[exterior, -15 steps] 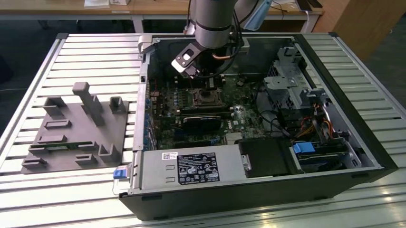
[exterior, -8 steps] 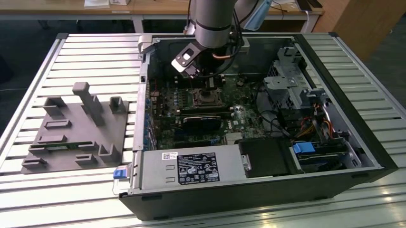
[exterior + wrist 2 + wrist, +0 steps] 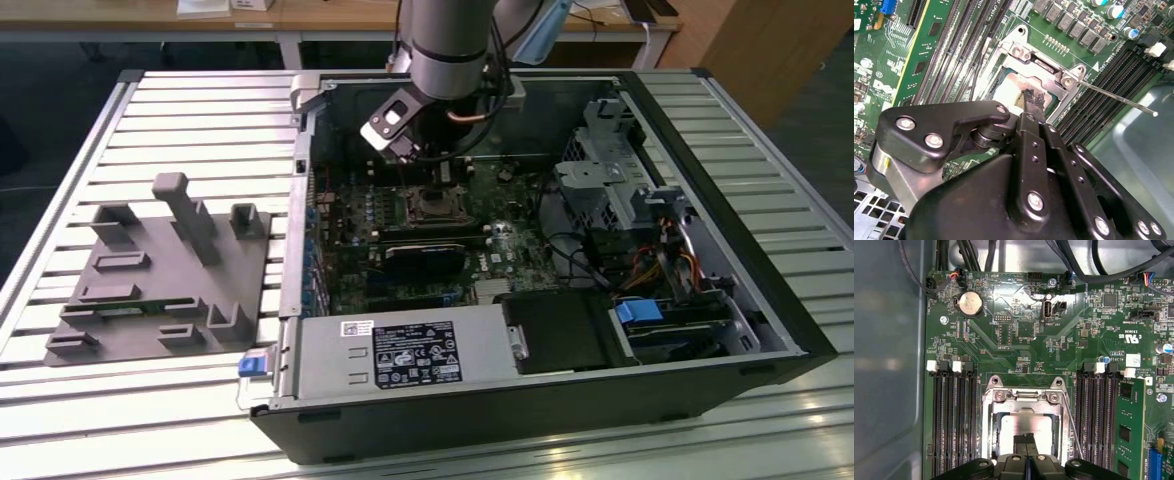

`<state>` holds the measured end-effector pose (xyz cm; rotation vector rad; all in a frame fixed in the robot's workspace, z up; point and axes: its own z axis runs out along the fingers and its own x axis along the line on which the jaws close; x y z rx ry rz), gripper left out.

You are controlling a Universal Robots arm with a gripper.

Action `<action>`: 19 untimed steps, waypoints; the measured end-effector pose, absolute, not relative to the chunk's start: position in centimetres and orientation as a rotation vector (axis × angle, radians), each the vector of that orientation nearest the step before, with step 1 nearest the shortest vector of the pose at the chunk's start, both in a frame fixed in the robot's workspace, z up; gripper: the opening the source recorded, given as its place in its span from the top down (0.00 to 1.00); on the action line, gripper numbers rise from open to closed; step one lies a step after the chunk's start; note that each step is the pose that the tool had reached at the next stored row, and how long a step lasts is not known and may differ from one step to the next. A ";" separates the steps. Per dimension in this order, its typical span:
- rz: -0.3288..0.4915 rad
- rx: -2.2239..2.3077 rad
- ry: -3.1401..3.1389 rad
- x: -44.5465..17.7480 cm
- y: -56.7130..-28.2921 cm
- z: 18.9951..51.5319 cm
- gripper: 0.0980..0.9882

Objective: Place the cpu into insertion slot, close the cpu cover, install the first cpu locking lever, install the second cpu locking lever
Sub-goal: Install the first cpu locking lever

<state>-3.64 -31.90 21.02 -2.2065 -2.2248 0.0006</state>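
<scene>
One cpu point(image 3: 1014, 425) is seated in one insertion slot point(image 3: 985, 416), framed by one cpu cover point(image 3: 1026, 396). One gripper point(image 3: 1026, 441), jaws closed and empty, is seen at the slot's 12 o'clock in the exterior view.

A smooth silver-grey cylindrical arm point(image 3: 447, 40) is ended by a matt black gripper point(image 3: 1031, 102) of angular linkage plates, fastened with round silver screws point(image 3: 1035, 201); frayed black material is seen at its tips.

Silver-beige cpu point(image 3: 1015, 425) flat in insertion slot point(image 3: 985, 437), cpu cover point(image 3: 1027, 395) seemingly down.
</scene>
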 end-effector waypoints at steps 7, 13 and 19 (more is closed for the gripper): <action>0.000 -2.207 -2.225 -3.6 -31.9 21.5 0.99; 0.001 -2.207 -2.225 -3.6 -31.9 22.3 0.99; 0.000 -2.207 -2.225 -3.6 -31.9 23.4 0.99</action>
